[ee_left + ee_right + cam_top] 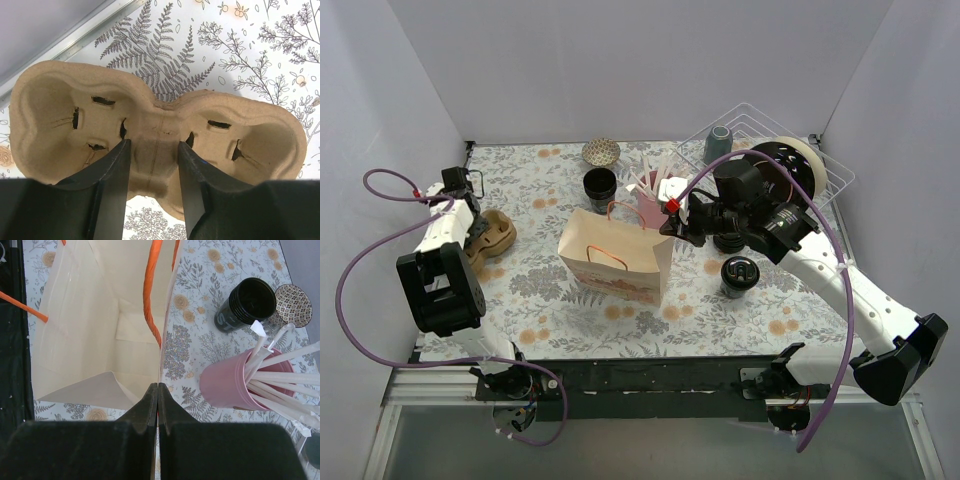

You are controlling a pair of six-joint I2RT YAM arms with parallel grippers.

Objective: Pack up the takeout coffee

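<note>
The takeout coffee [740,275], a small black cup with a glossy black lid, stands on the cloth right of the paper bag [615,260]. My right gripper [157,386] is shut on the bag's right rim beside its orange handle [150,287], and the bag [90,315] gapes open with nothing inside. At the left a brown cardboard cup carrier [160,125] lies flat. My left gripper [153,145] grips the carrier, its jaws closed on the middle bridge. In the top view that gripper [477,222] is at the carrier's [502,235] left edge.
A pink cup of wrapped straws [227,385] stands just behind the bag's right end. Behind it are a lidless black cup [247,302] and a patterned bowl [294,304]. A wire rack [830,165] at the back right holds a grey-blue tumbler [718,145].
</note>
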